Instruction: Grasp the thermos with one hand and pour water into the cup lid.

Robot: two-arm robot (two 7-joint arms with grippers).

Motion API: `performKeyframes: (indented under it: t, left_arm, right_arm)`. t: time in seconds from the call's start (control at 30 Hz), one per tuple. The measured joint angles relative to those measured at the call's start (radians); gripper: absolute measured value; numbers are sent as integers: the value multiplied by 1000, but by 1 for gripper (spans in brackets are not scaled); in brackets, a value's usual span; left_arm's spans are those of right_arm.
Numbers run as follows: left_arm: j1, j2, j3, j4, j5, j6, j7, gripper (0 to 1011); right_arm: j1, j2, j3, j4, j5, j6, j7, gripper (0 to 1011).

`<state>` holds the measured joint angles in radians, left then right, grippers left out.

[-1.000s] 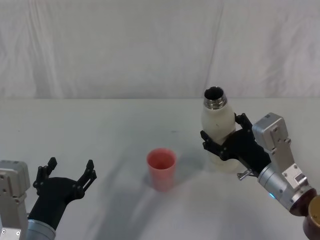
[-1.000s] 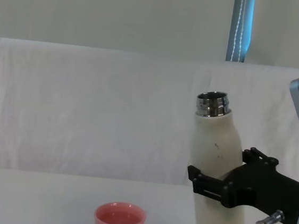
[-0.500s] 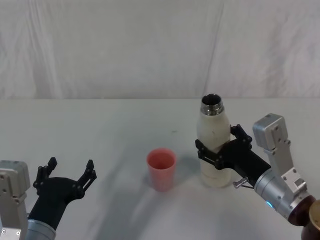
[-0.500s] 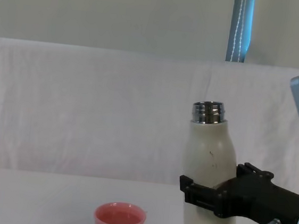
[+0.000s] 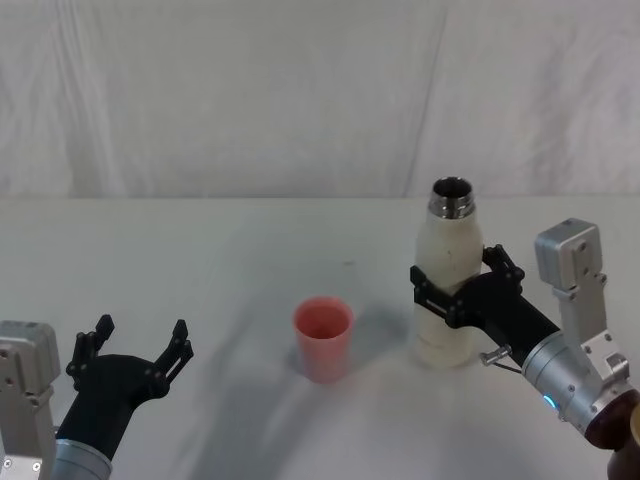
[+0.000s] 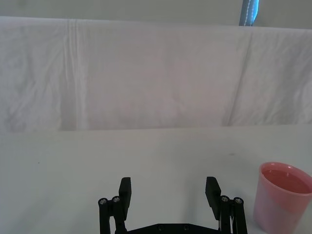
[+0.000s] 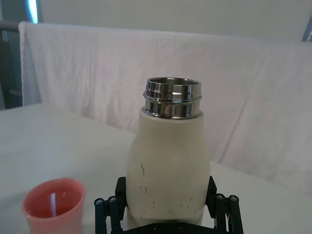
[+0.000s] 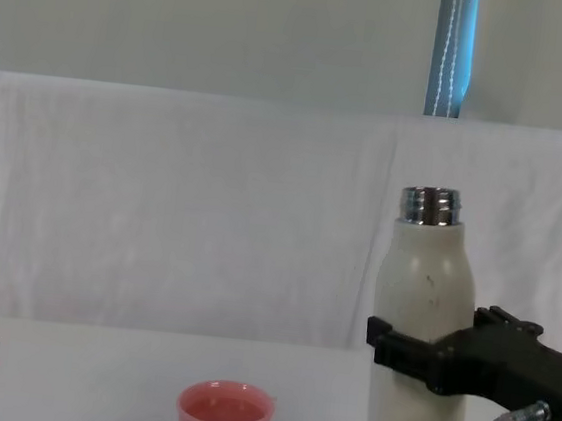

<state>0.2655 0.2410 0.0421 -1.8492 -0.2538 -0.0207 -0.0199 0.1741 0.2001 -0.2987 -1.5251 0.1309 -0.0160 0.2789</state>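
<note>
Far left, low over the white surface [image 5: 230, 250]: left gripper [image 5: 135, 345], parked, its 2 black fingers spread wide with nothing between them. Same gripper from its own wrist camera [image 6: 169, 192], fingers well apart over bare cloth.

Moving right, near the middle: cup lid [image 5: 322, 338], small and pink, standing upright on the surface with its mouth up. Seen side-on from the chest [image 8: 224, 416], and from the left wrist [image 6: 282, 196] with pink contents inside. Well apart from the left gripper.

Further right: thermos [image 5: 448, 275], cream-white, upright, steel neck open at the top. Near the cup lid but not touching, a clear strip of surface between the 2. From the chest view [image 8: 423, 336], vertical, neck below the level of the cloth backdrop's [image 8: 161, 208] top edge; base cut off by the frame edge, so contact with the surface not certain there. Small dark scuffs on its wall in the right wrist view [image 7: 168, 165].

Right side: right gripper [image 5: 462, 290], clamped around the thermos body at about mid-height, 1 finger on each side. Black fingers hugging both flanks in the wrist view [image 7: 165, 207], silver-grey arm [image 5: 575, 370] trailing off toward the lower right corner.
</note>
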Motion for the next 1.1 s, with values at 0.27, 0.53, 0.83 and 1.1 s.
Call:
performKeyframes:
  t: [0.27,0.53,0.83,1.1]
  left_arm:
    - [0,0,0,0,0,0,0,1001]
    - [0,0,0,0,0,0,0,1001]
    - [0,0,0,0,0,0,0,1001]
    - [0,0,0,0,0,0,0,1001]
  right_arm:
    - [0,-15,4,18,21,-21,-9,962]
    - [3,-15,0,32,21,-30,-10,962]
    - [25,-21,-5,69,22,-49,-9,962]
    - [68,-37,-8,128,18,-77,-8,962]
